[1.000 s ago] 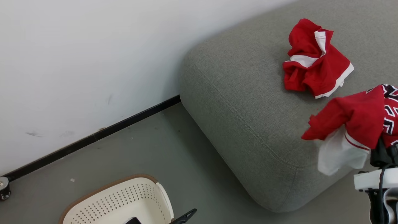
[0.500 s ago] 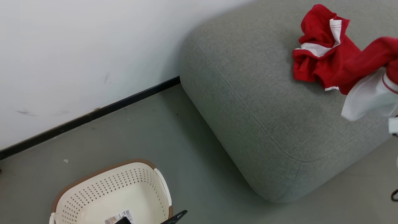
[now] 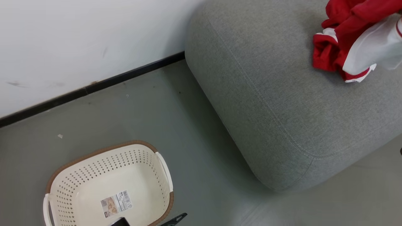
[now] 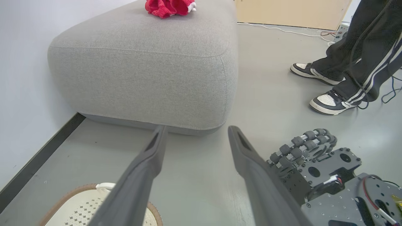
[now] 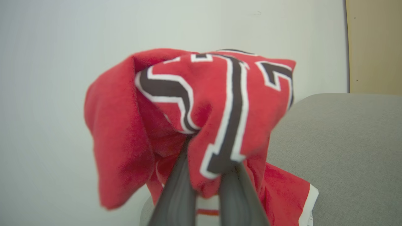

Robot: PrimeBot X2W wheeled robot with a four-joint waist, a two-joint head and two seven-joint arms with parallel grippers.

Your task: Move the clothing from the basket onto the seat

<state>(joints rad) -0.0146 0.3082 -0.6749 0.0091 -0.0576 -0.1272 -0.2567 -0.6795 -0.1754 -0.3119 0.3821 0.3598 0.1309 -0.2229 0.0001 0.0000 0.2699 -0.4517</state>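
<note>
Right wrist view: right gripper (image 5: 209,171) clamps the jersey (image 5: 226,94); left gripper (image 4: 196,129) gapes wide, empty.

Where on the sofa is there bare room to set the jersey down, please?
The sofa is bare from its rounded corner near the wall up to the red shorts. It is crowded around the shorts, where the jersey hangs from the right tool.

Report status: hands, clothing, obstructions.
Left hand open. Right hand shut on red numbered jersey above grey fabric sofa. Red white-trimmed shorts on sofa. Person's feet near sofa, off path.
</note>
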